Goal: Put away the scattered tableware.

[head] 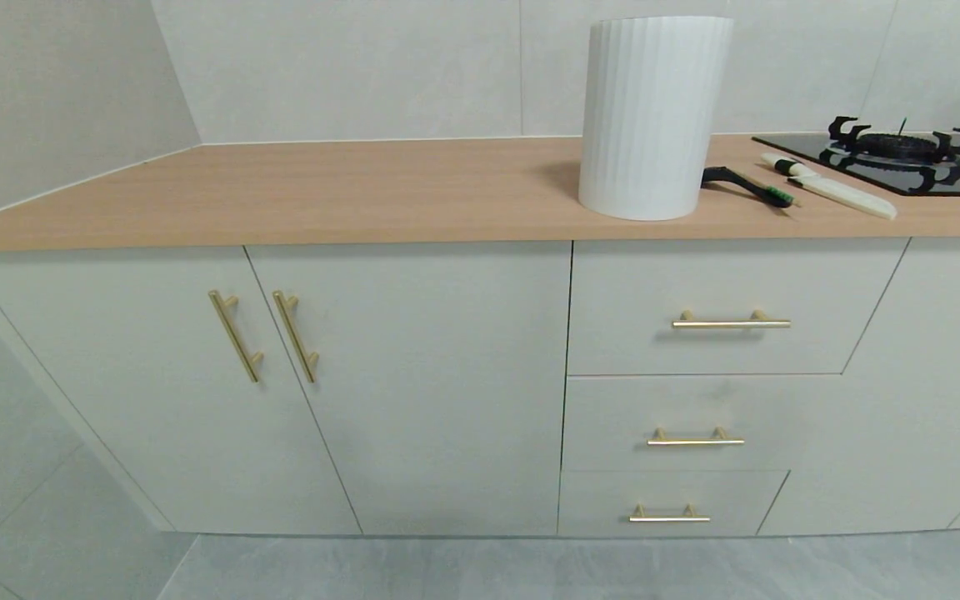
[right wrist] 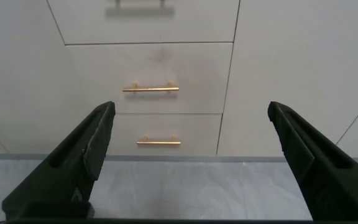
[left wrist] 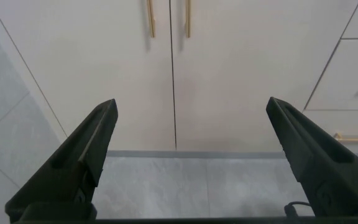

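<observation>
On the wooden countertop (head: 322,192) a tall white ribbed holder (head: 653,117) stands right of centre. Just right of it lie a black-handled utensil with a green tip (head: 747,185) and a white knife with a black band (head: 830,187). My left gripper (left wrist: 191,109) is open, low in front of the double cabinet doors (left wrist: 173,68), holding nothing. My right gripper (right wrist: 191,109) is open too, low in front of the drawer stack (right wrist: 151,74), with nothing between its fingers.
A black gas hob (head: 905,154) sits at the countertop's far right. Below are two cabinet doors with gold handles (head: 263,333) and three drawers with gold handles (head: 730,322). Grey tiled floor (head: 480,567) runs along the cabinet base; a wall closes the left side.
</observation>
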Robot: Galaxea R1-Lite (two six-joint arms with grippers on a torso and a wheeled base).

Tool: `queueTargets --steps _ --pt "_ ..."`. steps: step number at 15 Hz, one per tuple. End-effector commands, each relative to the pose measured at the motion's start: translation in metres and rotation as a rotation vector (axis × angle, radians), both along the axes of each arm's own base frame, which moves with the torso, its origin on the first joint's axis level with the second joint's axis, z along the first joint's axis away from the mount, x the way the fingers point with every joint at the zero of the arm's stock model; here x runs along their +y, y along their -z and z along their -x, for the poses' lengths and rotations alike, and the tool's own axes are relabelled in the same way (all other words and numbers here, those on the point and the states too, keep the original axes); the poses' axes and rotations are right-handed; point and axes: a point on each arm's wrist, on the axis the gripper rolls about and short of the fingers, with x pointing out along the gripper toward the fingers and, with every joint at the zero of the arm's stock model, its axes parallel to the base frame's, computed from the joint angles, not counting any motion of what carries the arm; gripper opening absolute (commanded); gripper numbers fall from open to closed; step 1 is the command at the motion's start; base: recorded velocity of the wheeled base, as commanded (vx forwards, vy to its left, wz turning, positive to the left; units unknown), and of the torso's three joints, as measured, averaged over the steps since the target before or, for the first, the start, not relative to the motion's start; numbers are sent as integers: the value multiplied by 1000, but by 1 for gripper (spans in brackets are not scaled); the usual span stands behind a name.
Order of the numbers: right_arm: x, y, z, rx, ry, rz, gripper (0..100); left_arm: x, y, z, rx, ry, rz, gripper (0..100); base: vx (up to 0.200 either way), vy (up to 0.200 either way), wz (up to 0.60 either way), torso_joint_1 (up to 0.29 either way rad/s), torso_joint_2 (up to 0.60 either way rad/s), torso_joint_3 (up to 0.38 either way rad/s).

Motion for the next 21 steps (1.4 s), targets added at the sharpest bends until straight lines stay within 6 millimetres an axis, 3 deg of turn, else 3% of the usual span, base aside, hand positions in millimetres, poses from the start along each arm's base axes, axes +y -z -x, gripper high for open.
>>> queueTargets --steps 1,8,9,10,11,16,21 --pt "0 0 0 1 0 2 100 0 0 0 1 0 1 100 0 0 0 0 0 0" --pt "0 0 0 1 1 8 100 0 0 0 1 -1 1 100 0 0 0 0 0 0" --pt "0 -7 1 -36 5 1 100 0 0 0 1 0 1 100 0 0 0 0 0 0" --pt "0 -32 9 -140 -10 -26 100 0 0 0 1 0 1 100 0 0 0 0 0 0" --pt "0 -38 8 -118 -24 -41 100 0 0 0 1 0 1 100 0 0 0 0 0 0" --pt "2 -54 -32 196 -111 -40 100 0 0 0 1 0 1 100 0 0 0 0 0 0" --pt "6 -88 -94 419 -141 -25 100 0 0 0 1 0 1 100 0 0 0 0 0 0"
